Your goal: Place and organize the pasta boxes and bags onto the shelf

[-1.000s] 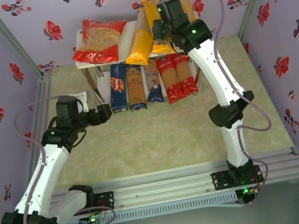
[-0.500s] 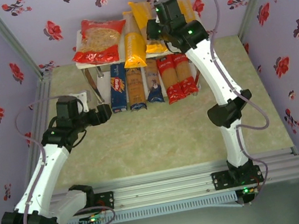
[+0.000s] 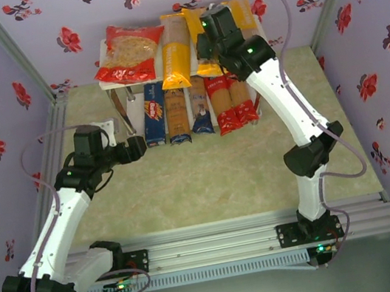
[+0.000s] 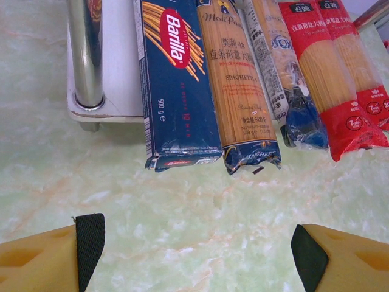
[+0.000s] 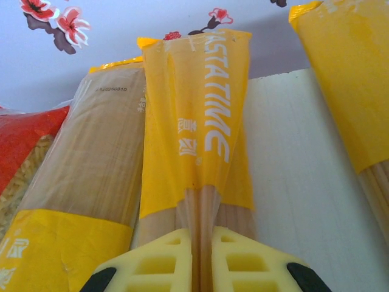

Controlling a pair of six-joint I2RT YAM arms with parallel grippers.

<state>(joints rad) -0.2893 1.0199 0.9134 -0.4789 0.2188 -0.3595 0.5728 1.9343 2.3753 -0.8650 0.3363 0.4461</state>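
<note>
My right gripper point(image 5: 201, 258), clamped on the yellow bag point(image 5: 196, 121), now holds it straighter beside the neighbouring bag point(image 5: 91, 158) on the shelf point(image 5: 292, 182) than a second ago, nearly placed; my left gripper point(image 4: 194, 246) hangs spread.

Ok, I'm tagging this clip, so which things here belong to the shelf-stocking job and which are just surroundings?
Job: shelf, Barilla box, brown spaghetti pack, blue-ended pack, two long red bags, wide red bag, yellow bag clamped in the right gripper, two more yellow bags beside it.
Surroundings: flowered walls, aluminium rail, green tabletop.
</note>
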